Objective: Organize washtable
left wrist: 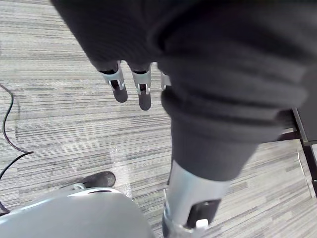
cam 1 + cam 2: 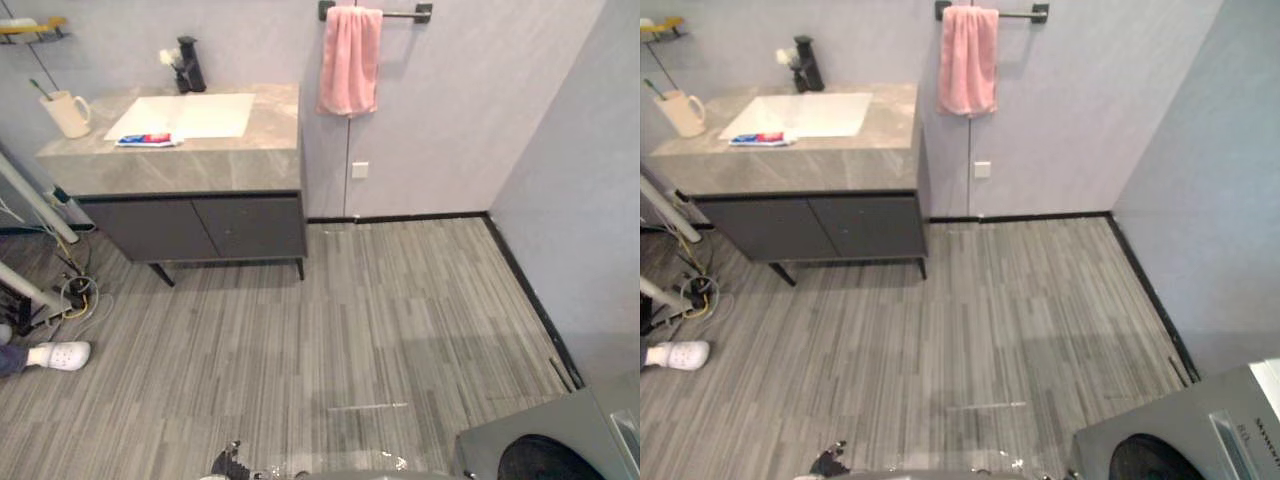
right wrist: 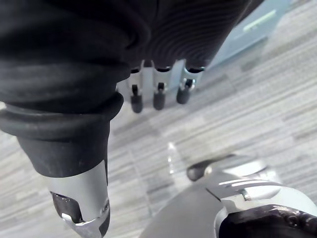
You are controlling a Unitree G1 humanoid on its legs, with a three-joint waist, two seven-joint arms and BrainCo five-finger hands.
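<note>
Left hand (image 1: 130, 82) and right hand (image 3: 158, 88) hang above the grey floor (image 2: 380, 330), fingers released and holding nothing. Across the room stands the sink vanity (image 2: 200, 165), with a cup (image 2: 68, 113) at its left end. A toothpaste tube (image 2: 148, 140) lies just before the sink (image 2: 210, 112); its print is too small to read.

Pink towel (image 2: 350, 60) draped over a wall rail (image 2: 400, 13). White socket (image 2: 360, 170) just below. White shoe (image 2: 60, 355) on grey plank floor (image 2: 400, 320). Grey machine (image 2: 1180, 420), dark round door, lower right.
</note>
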